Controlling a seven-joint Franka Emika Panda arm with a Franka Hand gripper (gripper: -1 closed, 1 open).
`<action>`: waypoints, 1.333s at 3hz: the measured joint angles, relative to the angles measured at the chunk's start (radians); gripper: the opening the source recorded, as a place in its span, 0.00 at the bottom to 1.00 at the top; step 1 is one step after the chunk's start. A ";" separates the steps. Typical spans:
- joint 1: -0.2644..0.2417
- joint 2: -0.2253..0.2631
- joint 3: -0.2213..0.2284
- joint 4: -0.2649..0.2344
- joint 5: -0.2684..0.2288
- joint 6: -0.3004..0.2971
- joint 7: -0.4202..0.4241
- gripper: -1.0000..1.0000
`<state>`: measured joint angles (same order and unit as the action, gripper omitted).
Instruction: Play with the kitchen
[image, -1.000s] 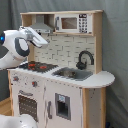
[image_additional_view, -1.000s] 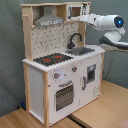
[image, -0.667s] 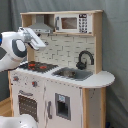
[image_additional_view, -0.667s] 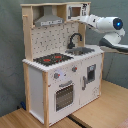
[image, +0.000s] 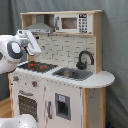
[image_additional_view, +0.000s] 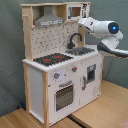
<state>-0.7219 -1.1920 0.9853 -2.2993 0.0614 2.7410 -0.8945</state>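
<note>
The kitchen is a tall toy of pale wood and white panels, and both exterior views show it. It has a black hob, a black faucet over a sink, an oven door, a grey hood and a small microwave. My gripper hangs in the air above the counter, at about the hood's height. It touches nothing that I can see.
A wooden table top carries the kitchen. A grey curtain hangs behind it. My white arm reaches in from the second exterior view's right and from the first exterior view's left.
The gripper has shifted a little to the left in the first exterior view and dropped slightly. The kitchen stands as before.
</note>
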 joint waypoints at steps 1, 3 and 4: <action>-0.024 -0.018 0.031 0.027 0.000 -0.053 0.099 1.00; -0.084 -0.021 0.069 0.118 0.005 -0.167 0.258 1.00; -0.117 -0.010 0.080 0.170 0.017 -0.226 0.319 1.00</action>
<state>-0.8385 -1.2021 1.0654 -2.1297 0.0787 2.5146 -0.5751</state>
